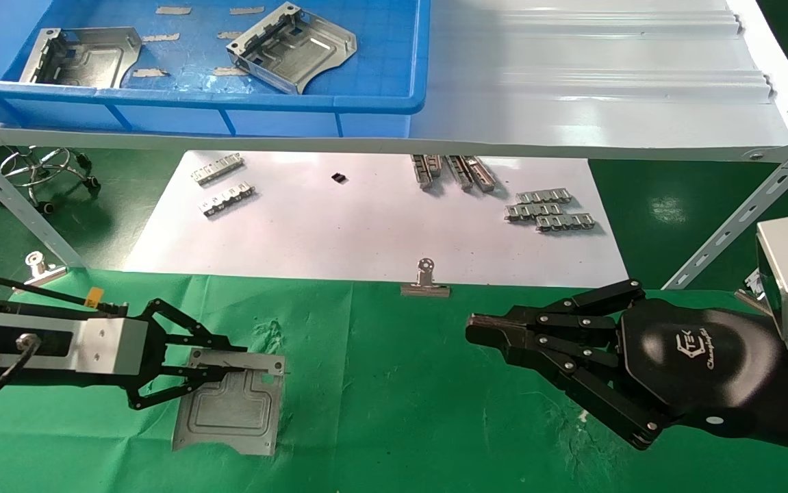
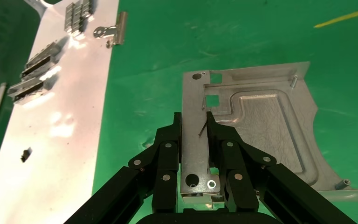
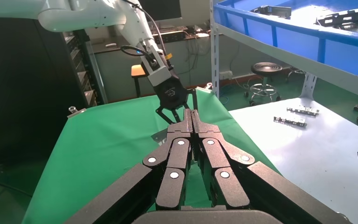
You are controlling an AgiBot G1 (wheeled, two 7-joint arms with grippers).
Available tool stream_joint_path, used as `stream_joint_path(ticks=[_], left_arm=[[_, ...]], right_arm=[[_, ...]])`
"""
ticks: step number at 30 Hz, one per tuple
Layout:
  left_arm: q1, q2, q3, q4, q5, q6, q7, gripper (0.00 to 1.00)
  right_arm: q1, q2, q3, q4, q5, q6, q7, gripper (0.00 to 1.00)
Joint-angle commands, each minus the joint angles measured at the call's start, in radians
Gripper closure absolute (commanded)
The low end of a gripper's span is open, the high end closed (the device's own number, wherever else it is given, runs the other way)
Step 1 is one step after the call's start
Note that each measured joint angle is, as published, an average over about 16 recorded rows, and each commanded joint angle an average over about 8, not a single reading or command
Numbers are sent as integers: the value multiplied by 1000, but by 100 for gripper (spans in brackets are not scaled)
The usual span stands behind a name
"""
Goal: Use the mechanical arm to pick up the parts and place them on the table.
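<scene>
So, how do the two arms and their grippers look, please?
Both grippers are black, with long jointed linkage fingers studded with silver rivets. The right gripper has a glossy black hexagonal palm with a white "TEK" logo, behind it a silver-grey wrist box. The left gripper sits on a silver-grey block with black cables looping beside it and a small yellow tag; in the right wrist view its arm is white.

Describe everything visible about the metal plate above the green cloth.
The part is a roughly square plate of silvery stamped sheet metal with an embossed recess, two square cut-outs, round holes, small studs and one concave-cut corner. It is held above the green cloth of the table, in front of the white paper sheet. The left gripper is clamped on one edge strip, one jaw on either side.
</scene>
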Motion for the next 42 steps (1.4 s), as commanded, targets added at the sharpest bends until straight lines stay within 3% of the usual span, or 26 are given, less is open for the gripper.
stream_joint_path(ticks=[1, 11, 12, 18, 20, 29, 37, 39, 42], left_arm=[[-2, 14, 7, 33, -3, -4, 20, 100], [-14, 67, 28, 165, 28, -43, 109, 97], [-15, 71, 29, 176, 30, -48, 114, 90], [-17, 91, 31, 227, 34, -70, 141, 15], [-18, 95, 31, 240, 34, -77, 150, 0], [-24, 104, 22, 277, 23, -92, 188, 0], [-46, 86, 1, 287, -14, 8, 136, 0], [-45, 80, -2, 279, -25, 27, 90, 0], [-39, 74, -7, 262, -35, 38, 32, 0]], right_arm=[[0, 0, 0, 0, 0, 0, 0, 100], [0, 0, 0, 0, 0, 0, 0, 100], [0, 0, 0, 0, 0, 0, 0, 100], [0, 0, 0, 0, 0, 0, 0, 100], [0, 0, 0, 0, 0, 0, 0, 100], [0, 0, 0, 0, 0, 0, 0, 100], [0, 0, 0, 0, 0, 0, 0, 100], [0, 0, 0, 0, 0, 0, 0, 87], [0, 0, 0, 0, 0, 0, 0, 49]])
